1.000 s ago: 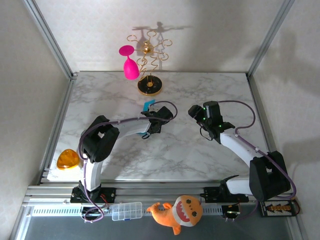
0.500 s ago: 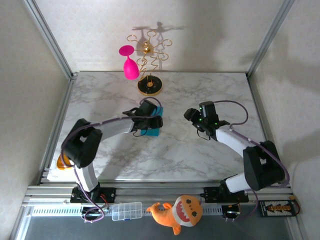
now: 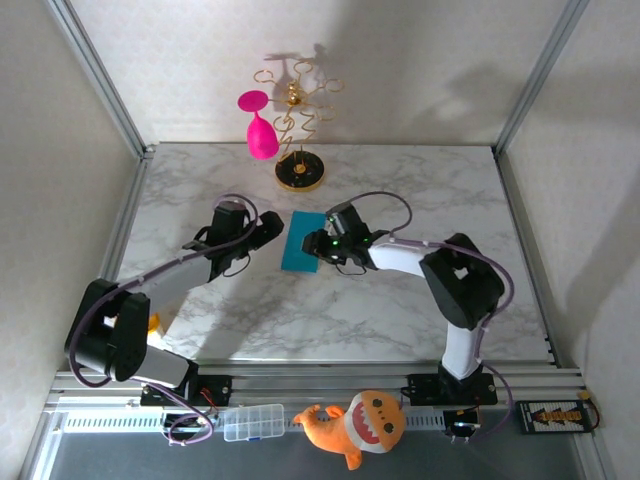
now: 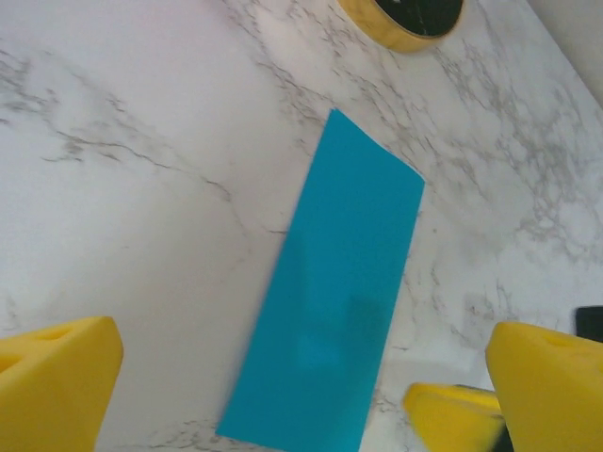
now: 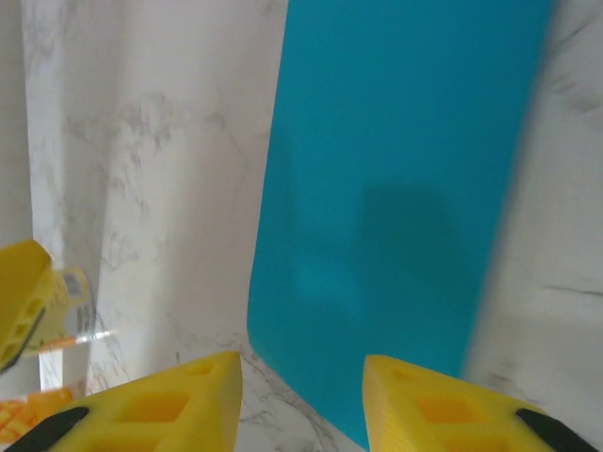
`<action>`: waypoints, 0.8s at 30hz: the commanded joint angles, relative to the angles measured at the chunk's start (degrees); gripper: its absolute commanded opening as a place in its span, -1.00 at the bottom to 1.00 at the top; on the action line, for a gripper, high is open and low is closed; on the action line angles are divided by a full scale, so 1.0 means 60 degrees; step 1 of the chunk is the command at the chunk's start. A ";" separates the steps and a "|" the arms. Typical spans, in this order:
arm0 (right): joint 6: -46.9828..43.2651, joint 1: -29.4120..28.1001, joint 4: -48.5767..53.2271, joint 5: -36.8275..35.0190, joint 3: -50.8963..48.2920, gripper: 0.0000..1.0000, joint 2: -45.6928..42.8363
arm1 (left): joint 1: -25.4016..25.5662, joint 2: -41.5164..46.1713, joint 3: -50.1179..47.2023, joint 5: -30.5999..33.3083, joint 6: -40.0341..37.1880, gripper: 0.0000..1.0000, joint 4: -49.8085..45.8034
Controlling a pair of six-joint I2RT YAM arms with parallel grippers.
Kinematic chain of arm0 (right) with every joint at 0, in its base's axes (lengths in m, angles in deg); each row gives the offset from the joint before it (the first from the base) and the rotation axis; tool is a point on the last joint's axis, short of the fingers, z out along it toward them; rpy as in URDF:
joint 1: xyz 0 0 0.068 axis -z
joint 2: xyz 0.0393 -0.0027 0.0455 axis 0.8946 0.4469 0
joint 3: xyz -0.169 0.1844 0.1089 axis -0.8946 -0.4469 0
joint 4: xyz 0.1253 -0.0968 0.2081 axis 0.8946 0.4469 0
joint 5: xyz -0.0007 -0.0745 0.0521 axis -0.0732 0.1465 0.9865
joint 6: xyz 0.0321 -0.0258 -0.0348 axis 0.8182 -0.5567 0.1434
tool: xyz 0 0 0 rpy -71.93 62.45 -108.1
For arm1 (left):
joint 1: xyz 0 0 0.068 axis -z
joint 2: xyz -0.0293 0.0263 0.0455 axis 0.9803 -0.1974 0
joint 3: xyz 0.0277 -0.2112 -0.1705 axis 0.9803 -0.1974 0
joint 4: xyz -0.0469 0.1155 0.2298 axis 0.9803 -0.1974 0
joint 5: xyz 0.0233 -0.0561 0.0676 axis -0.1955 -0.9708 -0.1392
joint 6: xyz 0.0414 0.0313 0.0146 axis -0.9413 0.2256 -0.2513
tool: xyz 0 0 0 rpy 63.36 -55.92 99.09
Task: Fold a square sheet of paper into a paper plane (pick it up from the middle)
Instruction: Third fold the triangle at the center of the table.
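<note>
The square sheet of paper (image 3: 300,240) lies flat on the marble table as a long turquoise rectangle, apparently folded in half. It also shows in the left wrist view as the paper (image 4: 330,292) and in the right wrist view as the paper (image 5: 396,188). My left gripper (image 3: 268,232) hovers just left of it, jaws wide open and empty (image 4: 301,395). My right gripper (image 3: 320,245) is low over the sheet's right edge, its yellow fingers (image 5: 452,405) apart with the paper's near corner below the gap (image 5: 301,405). A paper plane is out of view.
A gold wire stand (image 3: 299,175) stands behind the sheet, its round base (image 4: 400,24) close to the paper's far end. A pink goblet (image 3: 261,135) hangs on it. An orange plush toy (image 3: 360,425) and a clear box (image 3: 253,422) sit on the near rail.
My left gripper opened, let go of the paper and drew back to the left. The sheet now lies flat. My right arm swung left to the sheet, its jaws narrowing.
</note>
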 commanded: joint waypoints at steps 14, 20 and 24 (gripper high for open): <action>-0.2708 -0.0152 0.2010 0.0006 -0.0497 -0.23 0.0252 | -0.0349 0.0140 -0.0281 -0.0692 0.0075 0.99 0.0594; -0.3652 0.0083 0.1957 0.0122 -0.1577 -0.24 -0.0723 | -0.0359 0.0204 -0.0510 -0.1031 0.0077 0.99 0.0674; -0.3513 0.0076 0.1324 0.0326 -0.1623 -0.23 -0.1605 | -0.0341 0.0118 -0.0767 -0.1690 0.0423 0.99 0.1081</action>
